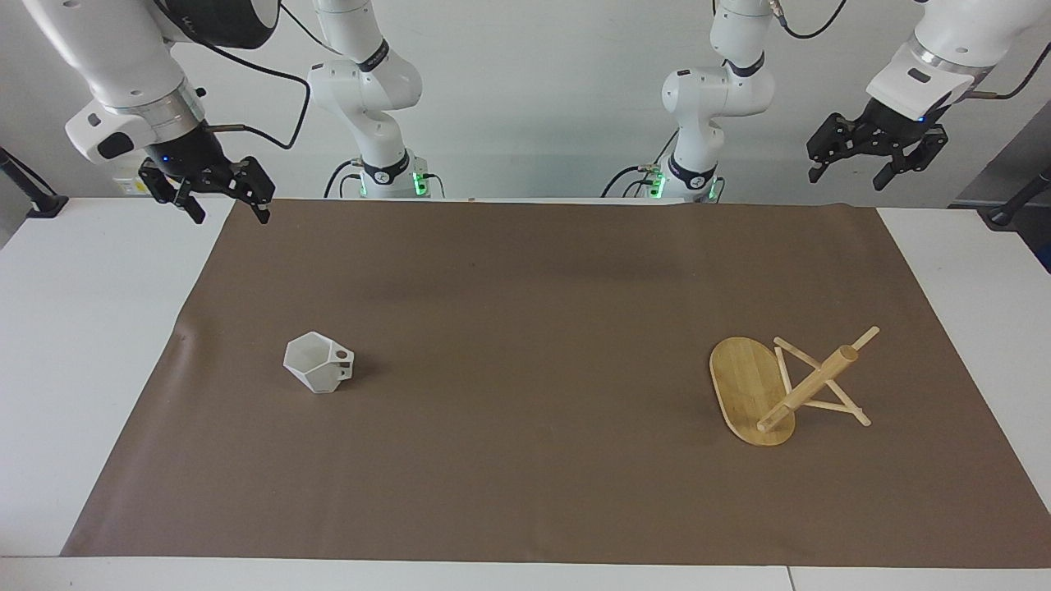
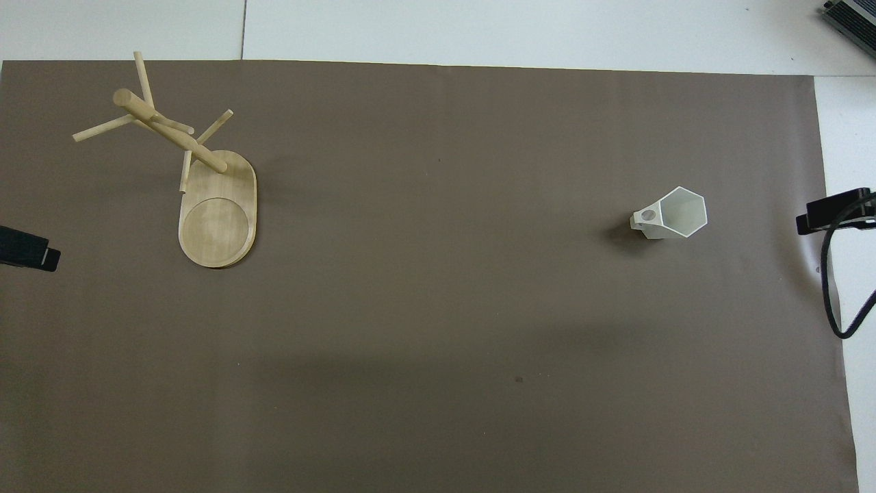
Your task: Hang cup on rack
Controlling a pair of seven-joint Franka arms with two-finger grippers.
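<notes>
Standing upright on the brown mat (image 1: 525, 492) toward the right arm's end, the cup (image 1: 318, 363) is untouched. The rack (image 1: 780, 386) stands well apart, toward the left arm's end. Both grippers, right (image 1: 220, 197) and left (image 1: 874, 156), hang raised with fingers spread, holding nothing.

One camera sits high across the table, facing the robots; the other looks steeply down from above their end. Both take in the brown mat (image 1: 525, 377), cup (image 2: 671, 213) and rack (image 2: 198, 178); overhead, gripper tips seemingly barely enter.
</notes>
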